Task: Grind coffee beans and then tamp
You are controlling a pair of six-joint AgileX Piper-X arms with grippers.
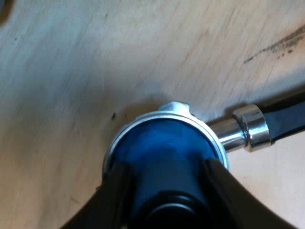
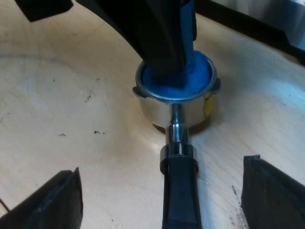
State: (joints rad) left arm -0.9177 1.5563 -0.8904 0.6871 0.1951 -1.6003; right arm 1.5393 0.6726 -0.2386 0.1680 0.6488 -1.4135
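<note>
The left end effector (image 1: 167, 167) and right end effector (image 2: 162, 176) each have two broad, matte black fingers.

Blue tamper (image 1: 162, 143) sits upright in basket of metal holder (image 2: 155, 112), base filling the rim, stem clamped btw fingers of left tool (image 1: 166, 167). Holder lies flat on wooden desk (image 1: 95, 71): shiny steel basket w/ yellow mark on side, chrome neck, dark handle stretched out along desk.

Left wrist view looks steeply down from just above the blue tamper (image 1: 162, 152). Right wrist view faces it along the handle (image 2: 181, 200), farther off. The 2 views share the metal holder (image 1: 158, 115).
</note>
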